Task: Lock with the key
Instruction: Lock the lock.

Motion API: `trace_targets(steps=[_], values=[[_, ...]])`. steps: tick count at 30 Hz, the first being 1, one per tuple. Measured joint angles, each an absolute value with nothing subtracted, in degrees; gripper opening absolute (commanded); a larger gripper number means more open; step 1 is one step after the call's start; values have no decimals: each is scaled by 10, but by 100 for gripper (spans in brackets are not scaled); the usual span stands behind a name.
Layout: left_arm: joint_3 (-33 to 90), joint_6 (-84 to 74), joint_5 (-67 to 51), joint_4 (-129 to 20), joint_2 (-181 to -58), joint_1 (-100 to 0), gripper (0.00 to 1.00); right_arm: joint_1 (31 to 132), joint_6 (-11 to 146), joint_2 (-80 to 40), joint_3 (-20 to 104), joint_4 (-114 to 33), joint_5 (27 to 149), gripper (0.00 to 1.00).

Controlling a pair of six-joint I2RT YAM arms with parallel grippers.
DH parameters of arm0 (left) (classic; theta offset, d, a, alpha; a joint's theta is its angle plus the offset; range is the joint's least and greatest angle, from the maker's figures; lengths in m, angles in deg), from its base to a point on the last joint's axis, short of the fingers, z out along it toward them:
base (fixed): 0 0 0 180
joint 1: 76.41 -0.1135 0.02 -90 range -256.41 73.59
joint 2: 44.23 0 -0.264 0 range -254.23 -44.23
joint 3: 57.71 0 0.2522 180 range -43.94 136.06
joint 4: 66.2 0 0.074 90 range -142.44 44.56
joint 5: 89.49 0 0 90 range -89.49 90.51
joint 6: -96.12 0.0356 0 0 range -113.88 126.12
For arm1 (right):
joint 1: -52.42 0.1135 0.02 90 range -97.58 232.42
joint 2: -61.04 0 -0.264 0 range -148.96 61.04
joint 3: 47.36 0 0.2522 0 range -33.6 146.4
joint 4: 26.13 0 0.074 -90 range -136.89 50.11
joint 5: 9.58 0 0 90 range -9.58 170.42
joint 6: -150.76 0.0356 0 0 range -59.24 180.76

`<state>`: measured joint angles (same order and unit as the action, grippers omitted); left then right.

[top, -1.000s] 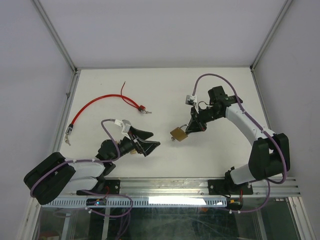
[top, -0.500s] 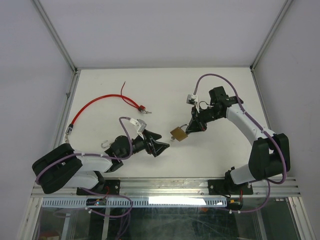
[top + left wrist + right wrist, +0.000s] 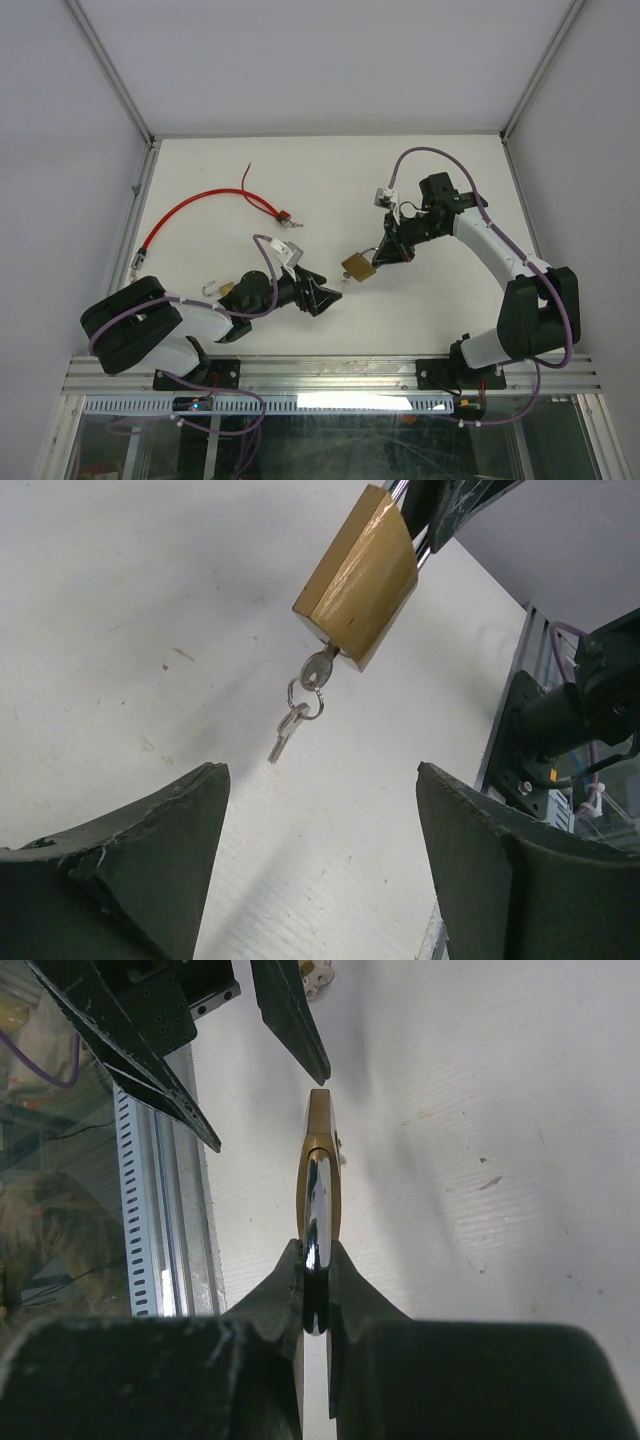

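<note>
A brass padlock (image 3: 357, 267) hangs above the table, and my right gripper (image 3: 385, 252) is shut on its steel shackle (image 3: 316, 1210). In the right wrist view the padlock (image 3: 320, 1150) points away from my right gripper (image 3: 316, 1250), edge on. A key (image 3: 318, 670) sits in the keyhole at the bottom of the padlock (image 3: 360, 575), with spare keys (image 3: 285, 735) dangling from its ring. My left gripper (image 3: 320, 770) is open with nothing between its fingers, a short way below the key. In the top view my left gripper (image 3: 325, 295) lies just left of the padlock.
A red cable (image 3: 200, 205) with a metal end (image 3: 286, 216) lies at the back left of the table. A second brass padlock rests beside my left arm. An aluminium rail (image 3: 330, 375) runs along the near edge, and frame posts stand at the corners.
My left arm has reached right toward the padlock and its jaws have narrowed a little. The right arm and padlock have stayed put.
</note>
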<state>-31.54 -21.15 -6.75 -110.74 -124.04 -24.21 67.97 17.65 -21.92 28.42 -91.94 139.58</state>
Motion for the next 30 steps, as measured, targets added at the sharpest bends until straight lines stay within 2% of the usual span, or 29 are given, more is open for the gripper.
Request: trace_targets(steps=[2,8,15,22,25,27,30], values=[[-315,-211,-68,-1108,-1250,-239,68,680,176,-219,284,-919,1396,0],[-290,-208,-70,-1122,-1312,-234,65,679,177,-219,284,-917,1396,0],[-259,-175,-53,-1155,-1375,-220,56,679,178,-219,284,-916,1396,0],[-224,-132,-33,-1146,-1387,-220,49,678,178,-219,284,-916,1396,0],[-206,-121,-26,-1130,-1387,-220,41,678,178,-219,284,-916,1396,0],[-199,-117,-20,-1118,-1387,-220,30,678,178,-219,284,-916,1396,0],[-192,-110,-18,-1101,-1387,-219,21,678,177,-219,284,-909,1396,0]])
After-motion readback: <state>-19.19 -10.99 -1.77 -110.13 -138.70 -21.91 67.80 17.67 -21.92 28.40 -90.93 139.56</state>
